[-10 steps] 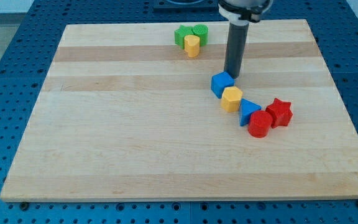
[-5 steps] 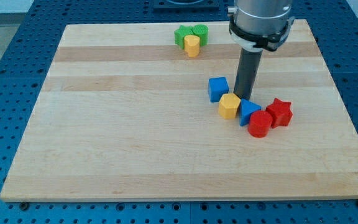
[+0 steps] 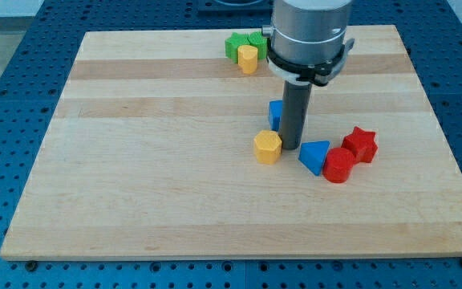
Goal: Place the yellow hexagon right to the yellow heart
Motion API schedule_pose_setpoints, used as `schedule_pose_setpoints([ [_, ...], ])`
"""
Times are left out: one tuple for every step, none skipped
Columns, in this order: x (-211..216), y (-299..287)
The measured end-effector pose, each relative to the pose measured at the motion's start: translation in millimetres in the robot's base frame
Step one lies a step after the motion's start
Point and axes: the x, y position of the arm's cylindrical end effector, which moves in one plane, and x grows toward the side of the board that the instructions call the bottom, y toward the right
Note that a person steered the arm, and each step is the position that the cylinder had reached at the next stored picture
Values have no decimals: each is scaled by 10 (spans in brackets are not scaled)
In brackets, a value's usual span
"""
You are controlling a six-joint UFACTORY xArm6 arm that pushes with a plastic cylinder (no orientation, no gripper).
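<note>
The yellow hexagon [image 3: 268, 147] lies on the wooden board [image 3: 159, 160] a little right of its middle. My tip [image 3: 290, 148] stands right beside the hexagon, at its right side, touching or almost touching it. The yellow heart [image 3: 248, 59] sits near the view's top, in front of two green blocks [image 3: 242, 42]. The hexagon is far below the heart and slightly to its right.
A blue cube [image 3: 276, 115] is partly hidden behind the rod. A blue triangle [image 3: 315, 156], a red cylinder [image 3: 338, 166] and a red star [image 3: 360, 144] cluster to the right of my tip.
My tip moved toward the camera and to the left, sliding between the blocks. The yellow hexagon was pushed left and toward the camera, away from the blue triangle. The blue cube shifted slightly.
</note>
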Motion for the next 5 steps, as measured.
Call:
schedule_pose_setpoints([
  [165, -4],
  [316, -63],
  [436, -313],
  [386, -339],
  [332, -375],
])
